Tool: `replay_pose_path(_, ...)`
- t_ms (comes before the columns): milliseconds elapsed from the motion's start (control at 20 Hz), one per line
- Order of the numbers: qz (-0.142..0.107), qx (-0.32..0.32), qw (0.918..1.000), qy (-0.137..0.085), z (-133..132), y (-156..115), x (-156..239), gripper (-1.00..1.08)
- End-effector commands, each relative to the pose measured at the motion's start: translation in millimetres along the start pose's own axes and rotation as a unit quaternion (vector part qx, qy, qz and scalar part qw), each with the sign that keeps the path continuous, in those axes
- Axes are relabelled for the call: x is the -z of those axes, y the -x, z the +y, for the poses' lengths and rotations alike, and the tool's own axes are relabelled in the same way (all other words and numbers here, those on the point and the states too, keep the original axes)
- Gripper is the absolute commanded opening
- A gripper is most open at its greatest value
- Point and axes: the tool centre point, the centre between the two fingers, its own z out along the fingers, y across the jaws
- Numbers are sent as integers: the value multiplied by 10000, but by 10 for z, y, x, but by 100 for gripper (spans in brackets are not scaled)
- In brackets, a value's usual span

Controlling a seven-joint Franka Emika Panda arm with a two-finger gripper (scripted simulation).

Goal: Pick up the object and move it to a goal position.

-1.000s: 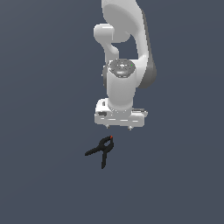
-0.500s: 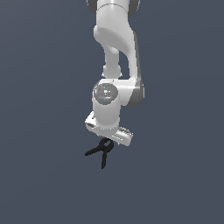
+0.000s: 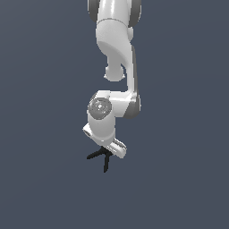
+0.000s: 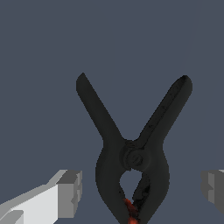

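Note:
The object [image 4: 131,153] is a small black spring clamp lying flat on the dark grey floor. Its two handles splay away from the wrist camera, and a red tip shows at its rounded head. My gripper [image 4: 142,189] is open, with one grey finger [image 4: 70,188] on each side of the clamp's head and a gap between each finger and the clamp. In the exterior view the white hand sits low over the object [image 3: 105,163]. It covers the head, so only the two handles stick out. The gripper [image 3: 108,153] fingers are hidden there.
A plain dark grey floor [image 3: 179,179] lies all around. The white arm [image 3: 116,53] rises above the hand. No other objects or edges show.
The arm has come down and turned over the clamp. The hand was above and beside the clamp a second ago and now covers its head. The clamp has not moved.

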Motion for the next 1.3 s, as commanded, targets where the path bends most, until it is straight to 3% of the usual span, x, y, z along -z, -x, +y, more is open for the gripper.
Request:
replay_pose_path(0,1,-91,10000,5,13,-25,-32,100)
replay_pose_path(1050,0,-109,9999,7,18,-29,-540,100)
replay_pose_path(1100,0,-109,9999,7,18,-29,-540,-100)
replay_pose_path(1250,0,-109,9999,7,18,-29,-540,-100)
